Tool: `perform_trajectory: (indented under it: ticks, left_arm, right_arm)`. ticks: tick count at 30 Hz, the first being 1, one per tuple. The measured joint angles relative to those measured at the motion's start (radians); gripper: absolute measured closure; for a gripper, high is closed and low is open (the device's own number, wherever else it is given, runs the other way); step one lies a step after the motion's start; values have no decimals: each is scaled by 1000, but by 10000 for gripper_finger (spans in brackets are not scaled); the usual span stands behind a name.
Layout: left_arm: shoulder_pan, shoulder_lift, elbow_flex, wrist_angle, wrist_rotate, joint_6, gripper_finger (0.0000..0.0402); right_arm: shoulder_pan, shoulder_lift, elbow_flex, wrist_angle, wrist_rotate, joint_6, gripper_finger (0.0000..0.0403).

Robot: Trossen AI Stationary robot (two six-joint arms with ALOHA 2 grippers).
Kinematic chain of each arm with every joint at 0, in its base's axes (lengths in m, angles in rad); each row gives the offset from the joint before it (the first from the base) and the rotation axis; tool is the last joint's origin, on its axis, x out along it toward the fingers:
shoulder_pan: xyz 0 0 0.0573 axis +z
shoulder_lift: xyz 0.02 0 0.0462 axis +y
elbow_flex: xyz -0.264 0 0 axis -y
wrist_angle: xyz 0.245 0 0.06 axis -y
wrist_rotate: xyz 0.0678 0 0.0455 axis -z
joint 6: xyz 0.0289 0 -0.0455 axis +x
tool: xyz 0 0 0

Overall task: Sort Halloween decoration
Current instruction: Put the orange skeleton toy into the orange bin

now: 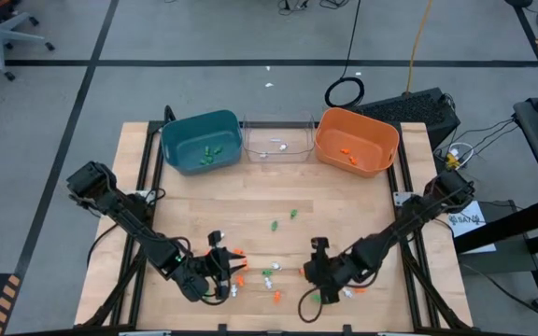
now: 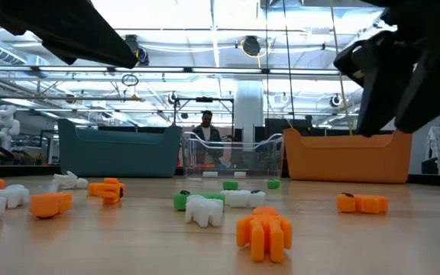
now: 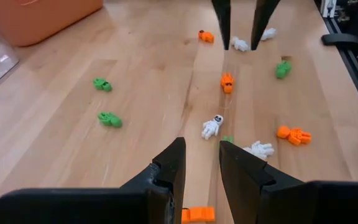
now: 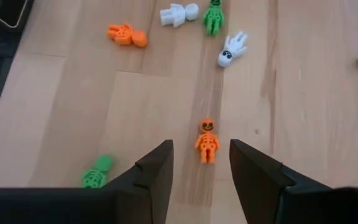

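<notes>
Now, risk: a miss could be had on the orange figure [image 4: 207, 142], so small that the right gripper [image 4: 201, 163] would only need to be slightly off line for it to be nudged aside rather than pinched.
Crowding: white, green and orange trinkets [image 1: 271, 275] are strewn near one another at the table's [image 1: 344, 201] front, so a neighbour could be knocked or taken along with the target.
Bin mix-up: a piece could be dropped in the wrong colour's bin, since teal bin [image 1: 201, 140], clear bin [image 1: 277, 138] and orange bin [image 1: 356, 140] are set side by side at the far edge.
Arm clash: both arms are brought low and inward, near each other, so contact is a danger.
Right gripper: held low over the table's front right, fingers spread, nothing pinched, the orange figure lined up just ahead of the gap.
Left gripper [image 3: 199, 167]: held low at front left, fingers parted narrowly, empty, an orange piece [image 3: 198, 214] seen just below them.
</notes>
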Motion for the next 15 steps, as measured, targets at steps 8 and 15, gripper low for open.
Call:
perform_trajectory:
  ticks: [8, 15]
  left_arm:
    - [8, 0, 0, 2, 0, 0, 304]
    - [13, 0, 0, -1, 0, 1, 304]
  right_arm:
    - [11, 79, 0, 9, 104, 6, 261]
    - [-4, 156, 0, 32, 100, 2, 261]
